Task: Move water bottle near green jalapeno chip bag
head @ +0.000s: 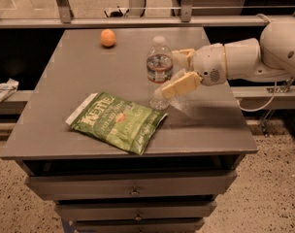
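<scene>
The water bottle (159, 68) stands upright on the grey table (79, 67), clear with a white cap and a dark label band. Its base is right beside the upper right corner of the green jalapeno chip bag (116, 122), which lies flat near the table's front. My gripper (173, 74) reaches in from the right at the bottle's right side. It is open: the near cream finger (180, 85) slants down past the bottle's lower right, and the far finger (185, 54) sits behind it.
An orange (107, 38) lies at the back left of the table. My white arm (244, 59) spans the table's right side. Drawers (133, 188) sit under the tabletop. A railing (138, 21) runs behind the table. A white cloth (3, 90) lies on the left.
</scene>
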Motion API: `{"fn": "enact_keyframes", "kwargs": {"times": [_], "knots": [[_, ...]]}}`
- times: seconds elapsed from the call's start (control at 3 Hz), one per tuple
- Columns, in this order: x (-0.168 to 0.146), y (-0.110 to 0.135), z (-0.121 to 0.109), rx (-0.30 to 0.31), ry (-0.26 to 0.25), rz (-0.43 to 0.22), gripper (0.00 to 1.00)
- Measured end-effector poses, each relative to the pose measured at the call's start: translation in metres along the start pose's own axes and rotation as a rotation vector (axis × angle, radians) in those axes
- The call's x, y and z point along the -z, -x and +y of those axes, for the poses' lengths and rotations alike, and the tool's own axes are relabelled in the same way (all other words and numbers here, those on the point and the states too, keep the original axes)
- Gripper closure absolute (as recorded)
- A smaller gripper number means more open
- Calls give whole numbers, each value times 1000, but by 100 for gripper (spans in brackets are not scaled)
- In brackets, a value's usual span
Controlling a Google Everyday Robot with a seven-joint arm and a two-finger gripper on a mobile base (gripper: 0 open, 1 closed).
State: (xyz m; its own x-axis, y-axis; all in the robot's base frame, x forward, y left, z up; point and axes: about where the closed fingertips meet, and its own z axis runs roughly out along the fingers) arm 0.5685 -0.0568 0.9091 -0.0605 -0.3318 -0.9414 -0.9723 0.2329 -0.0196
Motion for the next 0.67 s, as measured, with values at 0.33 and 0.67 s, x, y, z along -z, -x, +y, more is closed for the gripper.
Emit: {"fn": "enact_keyframes", "kwargs": {"times": [0.33,0.67], "knots": [[0,-1,0,-1,0,1,0],[17,-6,-11,18,-24,19,0]]}}
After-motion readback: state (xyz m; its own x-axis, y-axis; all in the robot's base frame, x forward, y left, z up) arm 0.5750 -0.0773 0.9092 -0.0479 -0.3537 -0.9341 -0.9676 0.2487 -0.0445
